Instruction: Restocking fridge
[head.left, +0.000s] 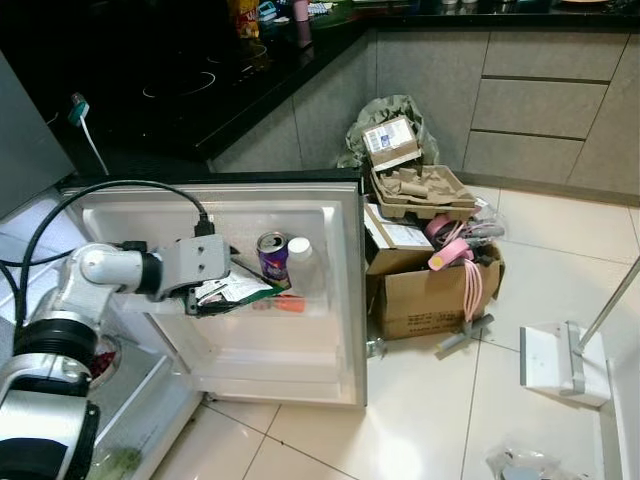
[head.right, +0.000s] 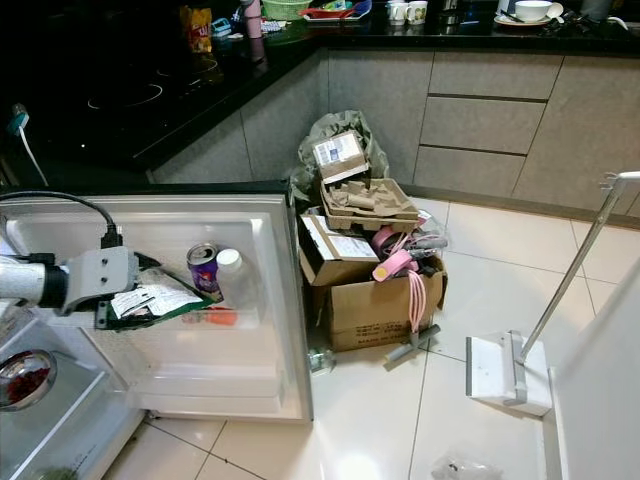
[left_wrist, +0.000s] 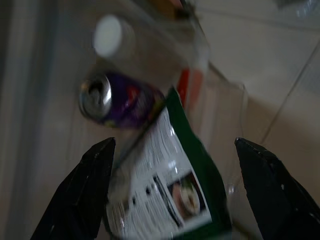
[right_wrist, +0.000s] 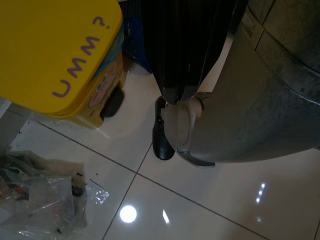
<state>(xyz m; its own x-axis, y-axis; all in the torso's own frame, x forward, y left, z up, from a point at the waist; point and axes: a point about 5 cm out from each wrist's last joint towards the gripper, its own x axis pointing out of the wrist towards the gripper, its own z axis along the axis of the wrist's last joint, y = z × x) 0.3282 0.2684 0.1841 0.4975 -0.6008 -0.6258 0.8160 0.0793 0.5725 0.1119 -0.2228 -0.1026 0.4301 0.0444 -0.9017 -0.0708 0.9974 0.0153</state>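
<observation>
The left end effector (head.left: 215, 300) reaches into the shelf of the open fridge door (head.left: 330, 300), its two black fingers (left_wrist: 82, 195) spread wide on either side of a green-edged packet (head.left: 232, 291) printed with white label text. Whether the fingers touch the packet cannot be told; it lies tilted in the door shelf between them. Just beyond the packet stands a purple can (head.left: 272, 258), and beside it on the right a clear bottle with a white cap (head.left: 301, 262). Nearer and to the left, inside the fridge, a bowl of red food (head.right: 25, 378) rests on a glass shelf.

The right arm hangs idle; its wrist view looks down at tiled floor (right_wrist: 210, 200), a yellow box (right_wrist: 55, 55) and a crumpled plastic bag (right_wrist: 40, 200), and the state of the right end effector cannot be told.

To the right of the door sits a cardboard box (head.left: 425, 295) of clutter, then a white dustpan (head.left: 560, 362). Farthest, a dark surface (head.left: 200, 80) runs along grey cabinets.
</observation>
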